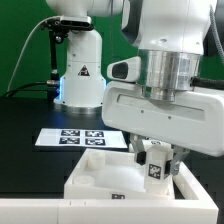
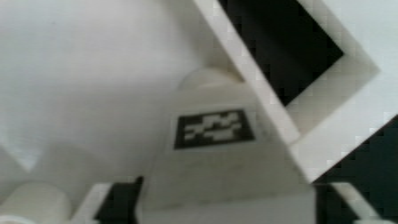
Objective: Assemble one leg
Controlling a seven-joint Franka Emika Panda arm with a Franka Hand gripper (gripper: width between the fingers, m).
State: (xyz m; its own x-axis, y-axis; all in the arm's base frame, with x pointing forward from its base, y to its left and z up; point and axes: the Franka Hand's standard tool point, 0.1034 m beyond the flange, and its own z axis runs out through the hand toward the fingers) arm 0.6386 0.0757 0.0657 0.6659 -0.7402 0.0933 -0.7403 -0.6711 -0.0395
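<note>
One small white plastic leg block with a black-and-white tag [image 1: 155,169] [image 2: 217,135] is what we see — pinched upright between our gripper [image 1: 152,158] jaws. It stands in the corner of the big white square tray part [image 1: 100,178] [image 2: 80,90], near the flat white marker board [image 1: 82,137].

No readable words or numbers | leg [image 1: 154,166] between the gripper's fingers bears a black-and-white square tag [image 2: 215,129]; marker board [image 1: 84,138] beyond the gripper carries similar tags; robot base [image 1: 80,75] shows a dark triangular sign
</note>
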